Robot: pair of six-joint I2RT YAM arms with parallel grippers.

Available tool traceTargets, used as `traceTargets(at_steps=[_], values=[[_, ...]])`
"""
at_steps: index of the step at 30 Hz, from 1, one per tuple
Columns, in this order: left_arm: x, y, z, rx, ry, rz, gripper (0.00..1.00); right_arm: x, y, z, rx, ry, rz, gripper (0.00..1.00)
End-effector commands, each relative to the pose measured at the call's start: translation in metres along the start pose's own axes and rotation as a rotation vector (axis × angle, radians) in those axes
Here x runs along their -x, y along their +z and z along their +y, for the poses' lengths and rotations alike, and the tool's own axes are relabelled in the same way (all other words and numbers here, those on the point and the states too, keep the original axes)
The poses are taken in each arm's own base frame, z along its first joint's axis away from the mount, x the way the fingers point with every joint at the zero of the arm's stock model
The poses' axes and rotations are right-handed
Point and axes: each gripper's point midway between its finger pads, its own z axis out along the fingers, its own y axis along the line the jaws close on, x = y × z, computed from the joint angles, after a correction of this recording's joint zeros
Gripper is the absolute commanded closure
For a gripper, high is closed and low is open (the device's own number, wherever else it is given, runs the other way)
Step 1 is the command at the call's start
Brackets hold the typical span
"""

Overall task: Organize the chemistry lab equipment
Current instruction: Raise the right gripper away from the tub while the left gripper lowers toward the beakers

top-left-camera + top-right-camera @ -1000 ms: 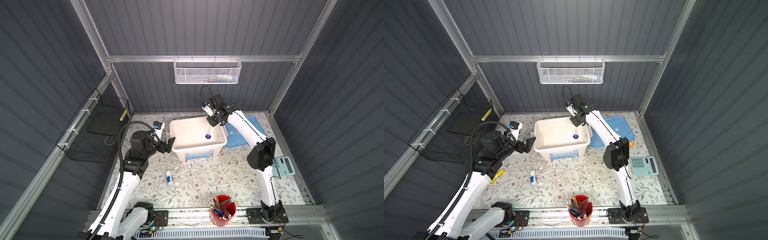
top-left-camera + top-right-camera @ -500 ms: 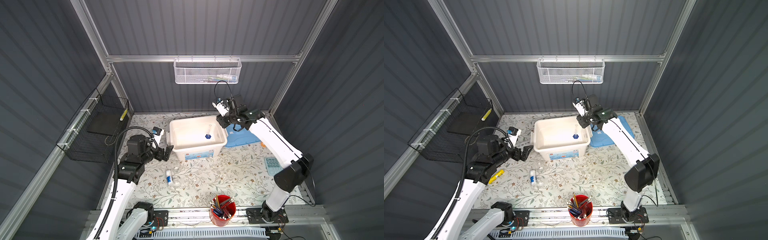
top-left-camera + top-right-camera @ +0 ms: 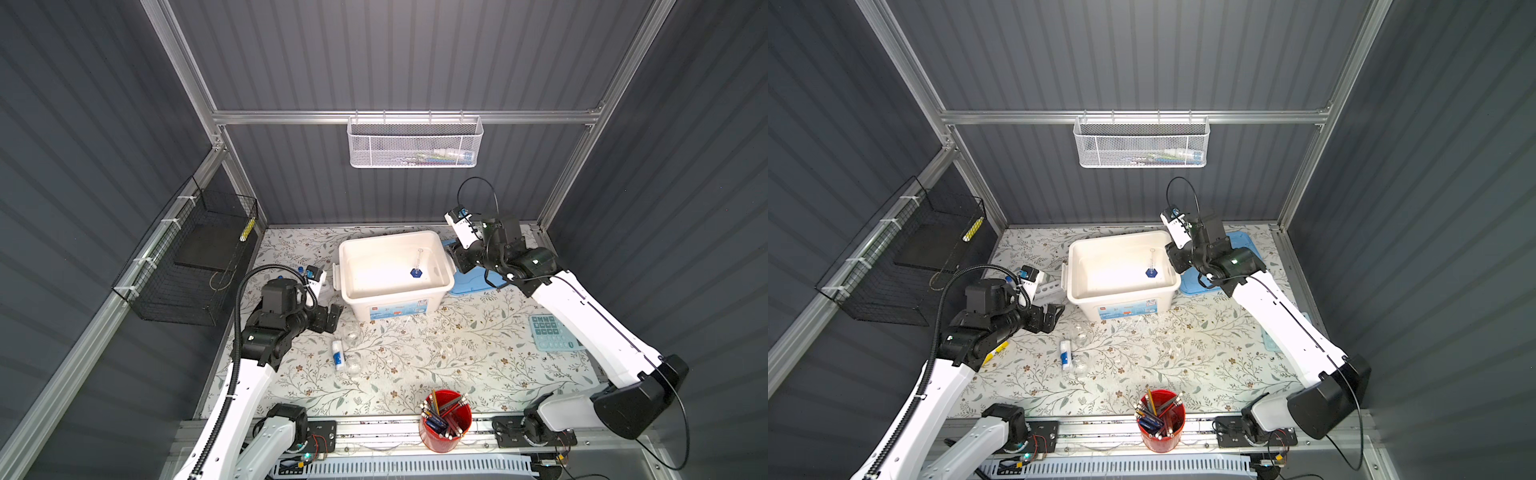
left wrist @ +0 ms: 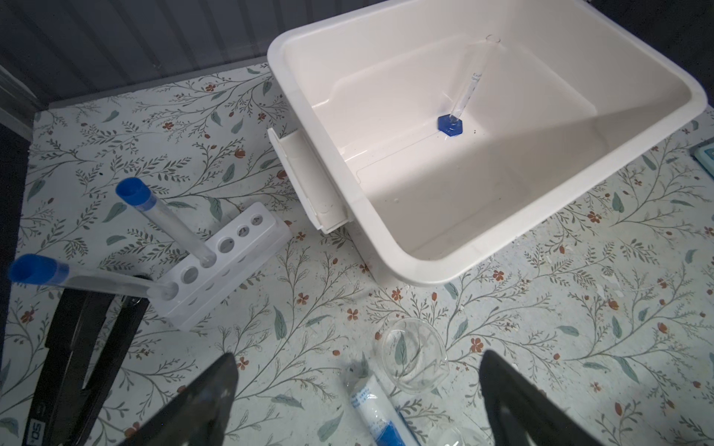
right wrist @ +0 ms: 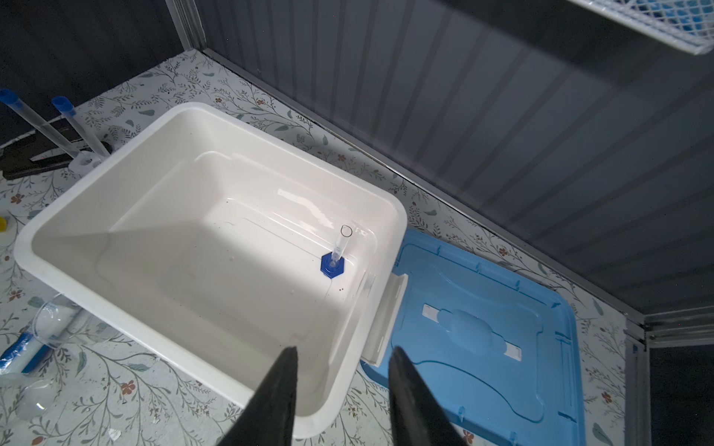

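Note:
A slim measuring cylinder (image 3: 417, 266) (image 5: 337, 249) with a blue hexagonal foot stands in the white bin (image 3: 353, 270) (image 5: 116, 154). Two blue-capped tubes (image 4: 166, 220) lean in a white rack (image 4: 247, 247) left of the bin. In front of the bin lie a clear beaker (image 4: 413, 353) (image 3: 351, 332), a tube with a blue end (image 4: 376, 411) (image 3: 338, 355) and a round flask (image 3: 354, 365). My left gripper (image 4: 357, 370) (image 3: 332, 318) hangs open well above and to the left of the beaker and lying tube. My right gripper (image 5: 343, 351) (image 3: 453, 257) is open and empty over the bin's right rim.
A blue lid (image 3: 478, 282) lies right of the bin, with a pale blue calculator (image 3: 550, 332) further right. A red cup of pencils (image 3: 444, 419) stands at the front edge. A white mesh basket (image 3: 415, 143) hangs on the back wall, a black wire basket (image 3: 195, 266) on the left.
My right gripper has drawn back from over the bin to its right rim, its arm swinging right. My left gripper has dropped forward toward the glassware in front of the bin.

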Motion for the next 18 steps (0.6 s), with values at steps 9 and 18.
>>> traceTargets(at_steps=[9, 18], values=[[-0.021, 0.02, 0.006, 0.003, 0.063, 0.11, 0.11, -0.009, 0.0, -0.002, -0.029, 0.039, -0.034, 0.58], [-0.044, 0.036, -0.008, -0.096, 0.218, 0.168, 0.13, -0.018, 0.008, -0.001, -0.031, 0.038, -0.017, 0.58]])
